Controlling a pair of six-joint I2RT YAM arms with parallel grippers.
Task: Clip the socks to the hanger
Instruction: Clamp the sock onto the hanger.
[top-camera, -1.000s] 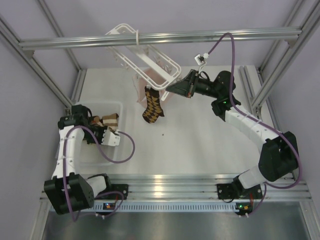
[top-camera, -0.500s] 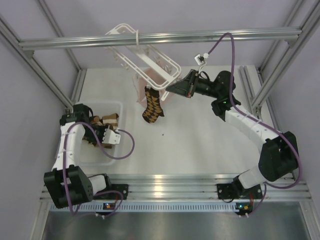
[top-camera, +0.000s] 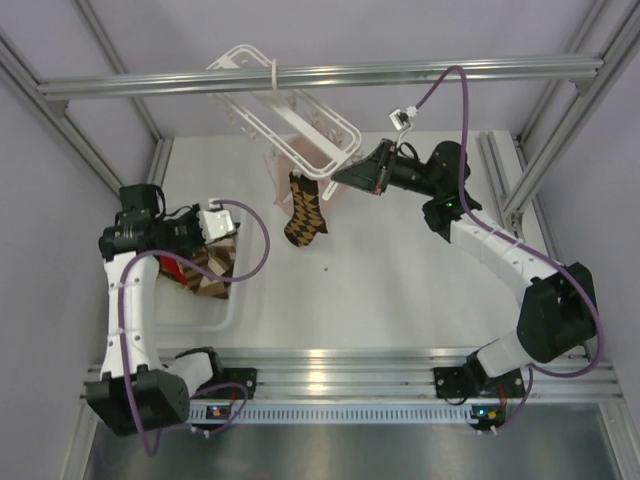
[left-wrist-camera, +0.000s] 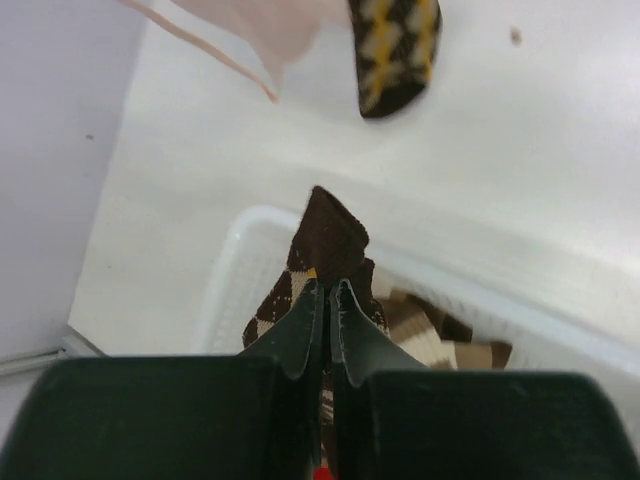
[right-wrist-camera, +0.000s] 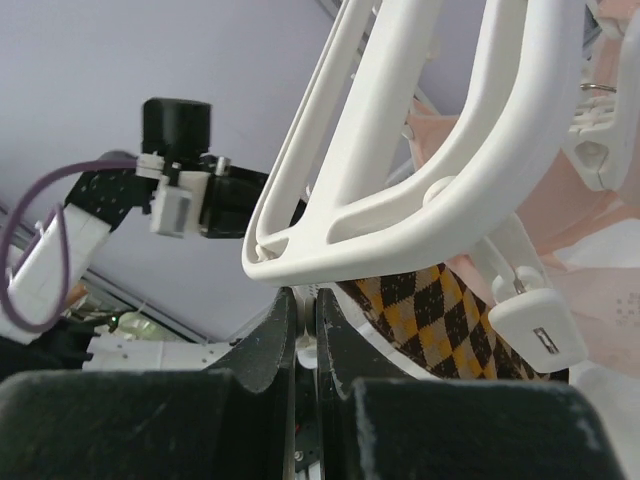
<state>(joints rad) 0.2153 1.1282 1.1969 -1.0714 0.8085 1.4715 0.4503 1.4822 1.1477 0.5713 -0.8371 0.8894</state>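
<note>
The white hanger (top-camera: 285, 105) hangs from the top rail, and one argyle sock (top-camera: 305, 212) dangles from a clip under it. My right gripper (top-camera: 345, 178) is at the hanger's right end. In the right wrist view its jaws (right-wrist-camera: 305, 300) are shut on a small white clip just under the hanger frame (right-wrist-camera: 420, 170), beside the clipped sock (right-wrist-camera: 450, 310). My left gripper (top-camera: 218, 252) is shut on a second argyle sock (top-camera: 214, 270) and holds it above the white bin (top-camera: 225, 318). The left wrist view shows this sock (left-wrist-camera: 325, 240) sticking out past the shut fingers.
More brown and tan fabric (left-wrist-camera: 440, 340) lies in the bin (left-wrist-camera: 225, 265). A pink garment (top-camera: 300, 160) hangs on the hanger behind the clipped sock. Aluminium frame posts stand at both sides and a rail crosses overhead (top-camera: 400, 72).
My left arm has risen out of the bin and swung back, lifting the sock with it. The right arm and the hanger have not moved.
</note>
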